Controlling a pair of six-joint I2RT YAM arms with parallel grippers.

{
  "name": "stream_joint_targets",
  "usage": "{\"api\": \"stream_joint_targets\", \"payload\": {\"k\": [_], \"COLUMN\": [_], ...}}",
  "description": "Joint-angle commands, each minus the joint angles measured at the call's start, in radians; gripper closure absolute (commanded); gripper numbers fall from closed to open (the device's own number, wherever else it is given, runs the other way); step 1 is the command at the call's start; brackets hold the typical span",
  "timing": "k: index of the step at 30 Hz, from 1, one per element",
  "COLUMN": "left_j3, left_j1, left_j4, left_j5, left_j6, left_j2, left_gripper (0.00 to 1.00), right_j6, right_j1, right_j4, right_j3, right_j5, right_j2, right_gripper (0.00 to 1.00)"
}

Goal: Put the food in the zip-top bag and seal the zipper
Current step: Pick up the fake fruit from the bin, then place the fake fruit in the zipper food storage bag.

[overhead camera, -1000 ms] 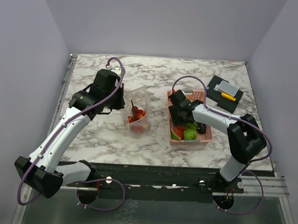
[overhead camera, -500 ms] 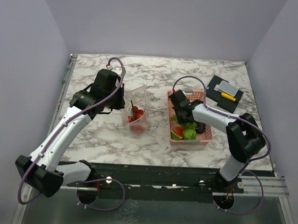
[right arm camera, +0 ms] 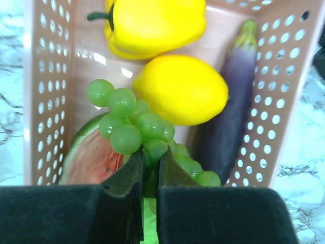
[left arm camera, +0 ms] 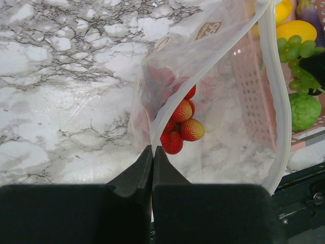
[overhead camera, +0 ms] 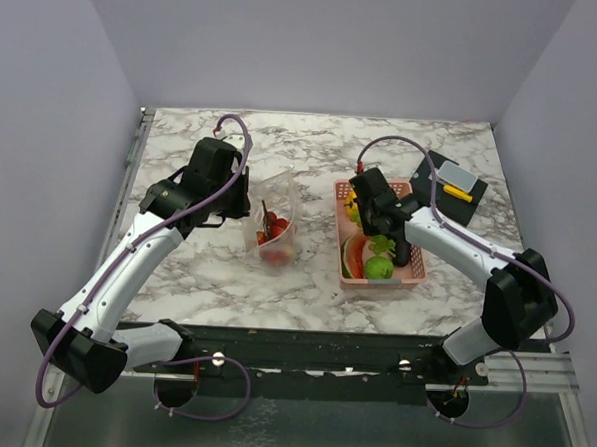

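Right wrist view: the jaws of the right gripper (right arm camera: 149, 165) are clamped on a bunch of green grapes (right arm camera: 133, 124) over the pink basket (right arm camera: 43, 76), with a lemon (right arm camera: 180, 89) at one o'clock and a watermelon slice (right arm camera: 89, 157) at nine. The left gripper (left arm camera: 152, 155) pinches the rim of the zip-top bag (left arm camera: 213, 66) tight, with lychees (left arm camera: 182, 124) inside at one o'clock.

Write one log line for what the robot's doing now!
left pincer: shut on zip-top bag rim | right pincer: shut on green grapes over pink basket | bag: open, lychees inside
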Motion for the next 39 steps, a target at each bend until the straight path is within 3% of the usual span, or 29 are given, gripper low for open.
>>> {"api": "stream_joint_targets", "payload": {"k": [1, 12, 22, 28, 39], "left_j3": [0.01, 0.008, 0.005, 0.003, -0.011], "left_j1": [0.0, 0.001, 0.001, 0.002, 0.001], "left_j4": [-0.001, 0.005, 0.012, 0.018, 0.034], "left_j5": [0.007, 0.007, 0.008, 0.008, 0.051], "left_j6": [0.009, 0.004, 0.002, 0.001, -0.007], "left_j2": [-0.008, -0.012, -0.015, -0.013, -0.013], "left_gripper": [1.0, 1.0, 1.0, 1.0, 1.0], "right_j6": [0.004, 0.032, 0.101, 0.186, 0.347], "right_j1": [-0.003, -0.003, 0.026, 0.053, 0.114], "right_j4": [-0.051, -0.065, 0.018, 0.164, 0.414], "right_j3": [0.058, 0.158, 0.274, 0.288, 0.293], "right_j5": [0.05, -0.084, -0.365, -0.487, -0.512], "right_j2": [-0.073, -0.226, -0.305, -0.324, -0.277], "right_gripper": [0.99, 0.99, 0.99, 0.99, 0.99]}}
